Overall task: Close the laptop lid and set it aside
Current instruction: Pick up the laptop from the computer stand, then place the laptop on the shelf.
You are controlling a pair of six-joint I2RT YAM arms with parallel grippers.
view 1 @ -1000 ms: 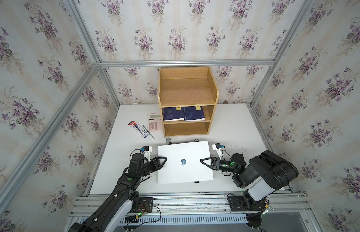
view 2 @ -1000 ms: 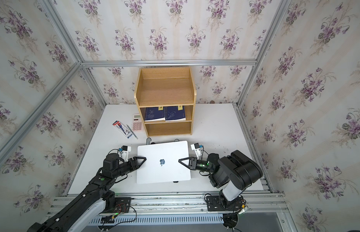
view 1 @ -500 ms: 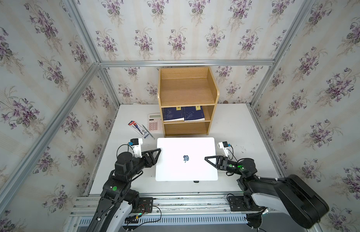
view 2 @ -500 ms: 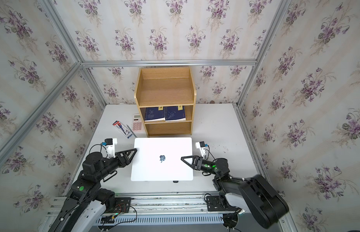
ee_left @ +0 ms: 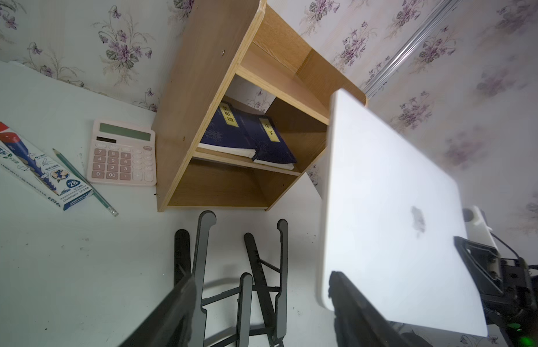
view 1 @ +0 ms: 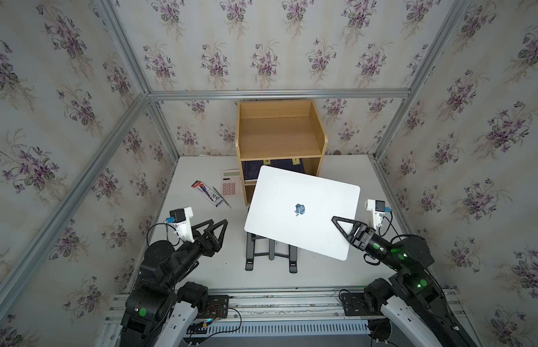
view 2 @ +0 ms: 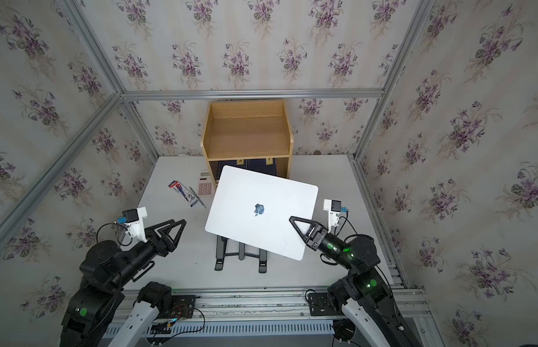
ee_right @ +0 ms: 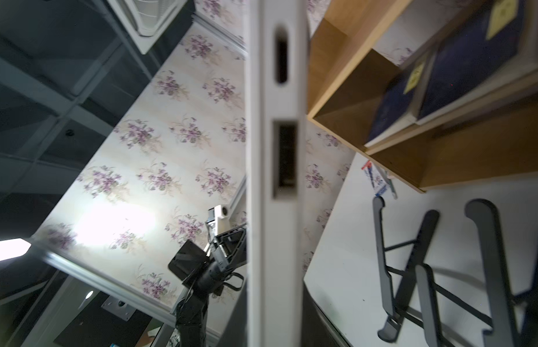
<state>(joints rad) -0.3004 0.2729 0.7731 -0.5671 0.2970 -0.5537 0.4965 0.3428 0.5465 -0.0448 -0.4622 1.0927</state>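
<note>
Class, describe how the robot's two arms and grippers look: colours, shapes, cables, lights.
The left arm and right arm are black with rounded joints, white lower shells and small green lights. The left gripper and right gripper have black, open-framed triangular fingers. A white camera block sits by each wrist, with thin black cables looping off.

Black arms [view 1: 167, 266], white camera mounts [view 1: 185, 225], green lights [view 1: 397, 249]
</note>
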